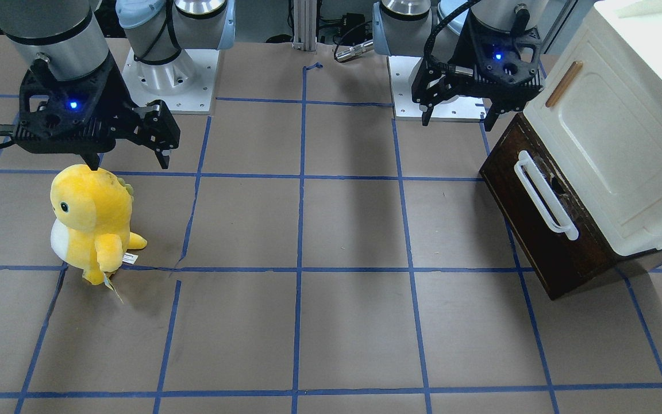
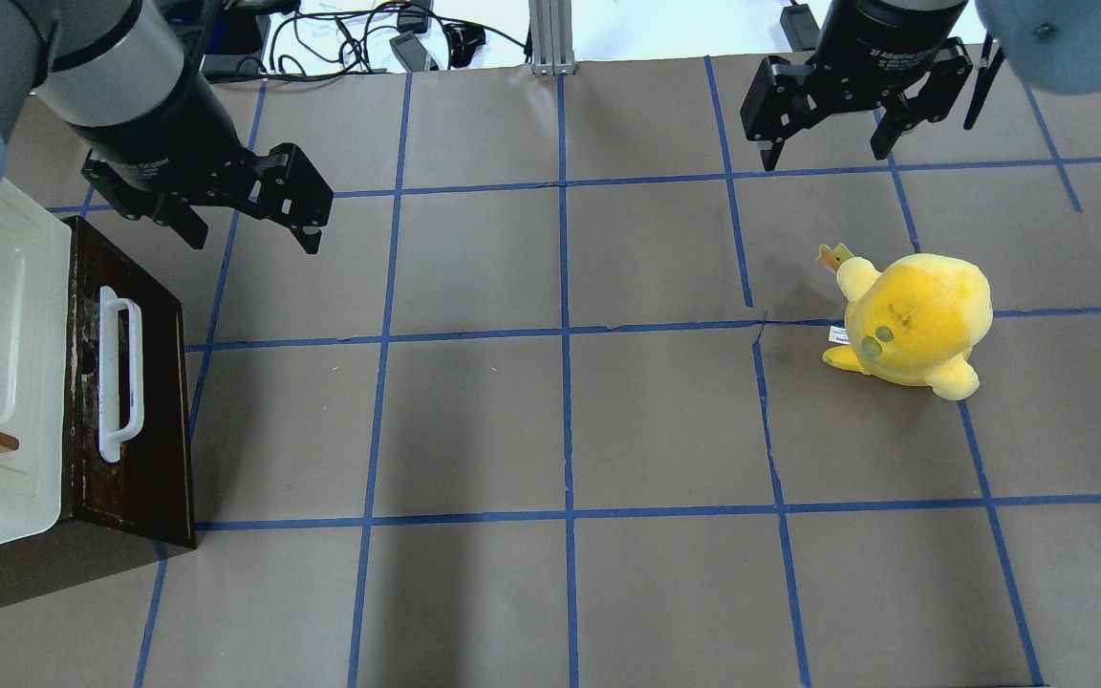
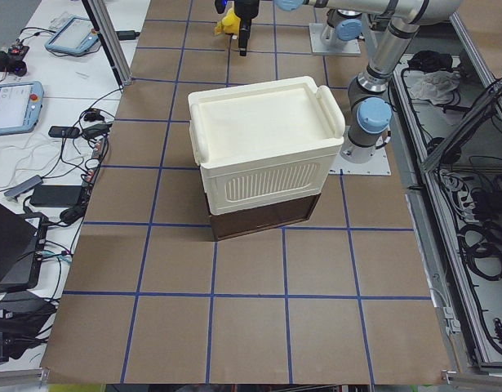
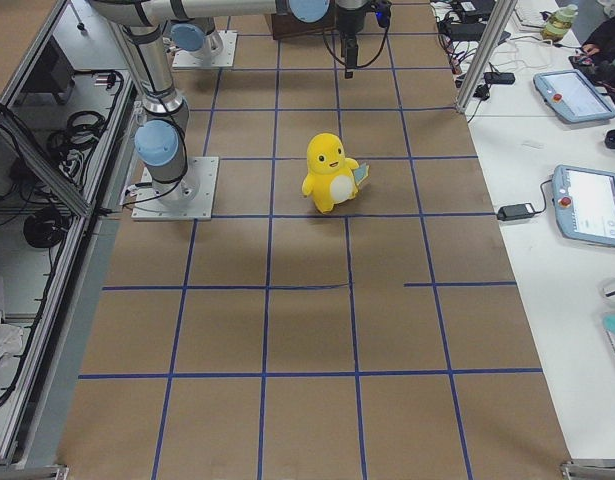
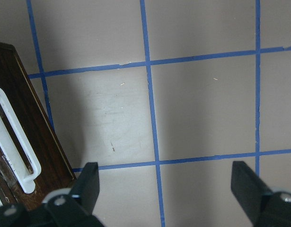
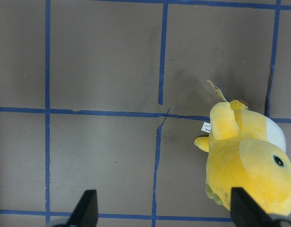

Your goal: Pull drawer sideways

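Observation:
The dark brown drawer [image 1: 538, 241] sits pushed in under a cream-white cabinet [image 1: 612, 132]; its long white bar handle [image 1: 543, 195] faces the table's middle. No pale interior shows. It also shows in the overhead view [image 2: 154, 411] and at the left edge of the left wrist view [image 5: 31, 118]. My left gripper [image 1: 457, 122] is open and empty, hovering just off the drawer's corner nearest the robot; it also shows in the overhead view [image 2: 252, 237]. My right gripper [image 1: 129, 165] is open and empty, above a yellow plush toy [image 1: 92, 221].
The cabinet door carries a small wooden handle [image 1: 564, 84]. The plush [image 2: 914, 320] stands on the brown paper with blue tape lines, on my right side. The arm bases [image 1: 167, 63] stand at the table's robot side.

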